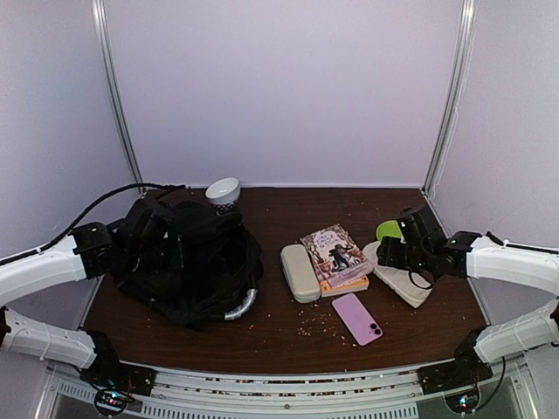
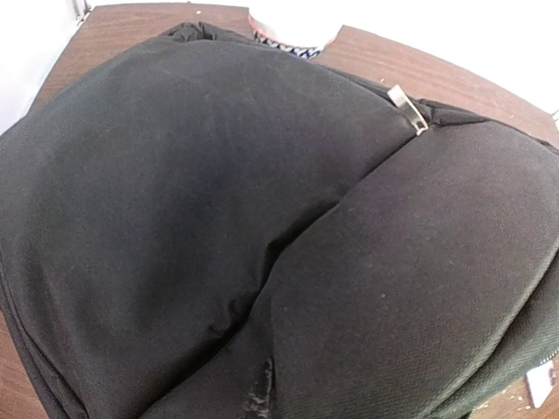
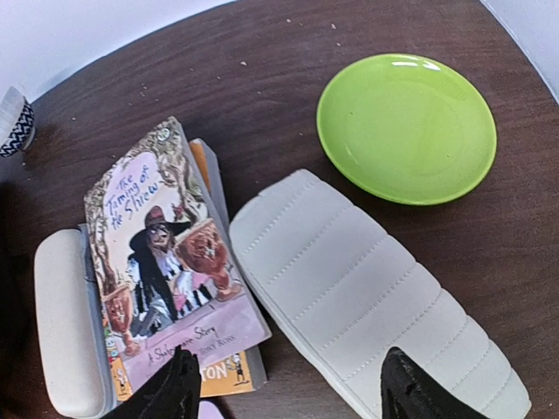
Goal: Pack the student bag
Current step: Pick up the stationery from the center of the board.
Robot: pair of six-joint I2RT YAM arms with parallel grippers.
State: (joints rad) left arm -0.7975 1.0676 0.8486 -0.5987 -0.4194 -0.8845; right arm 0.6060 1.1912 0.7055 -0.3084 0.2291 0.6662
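Packing step: early, by my reading; the right arm is lining up on a first item while everything to pack lies out on the table (image 1: pixel 288 345).
Bag: the black bag (image 1: pixel 188 262) slumps at the left of the overhead view and fills the left wrist view (image 2: pixel 262 227); a metal zip pull (image 2: pixel 409 111) shows at upper right there, but no opening is visible.
Left pincer: the left pincer (image 1: pixel 144 229) sits at the bag's left edge with its fingers together; whether fabric is pinched between them I cannot tell.
Right pincer: the right pincer (image 3: pixel 288 393) has its fingers apart and holds nothing, poised over the near end of a white quilted pouch (image 3: pixel 367 288).
Nearby: a book (image 3: pixel 170 262) lies just left of the pouch on a second book, a beige case (image 3: pixel 65 323) further left, a green plate (image 3: pixel 407 127) at upper right, and a pink phone (image 1: pixel 357 318) lower centre overhead.
Next move: probably lowering to straddle the pouch, closing on it, then carrying it left to the bag, which needs its mouth held open.
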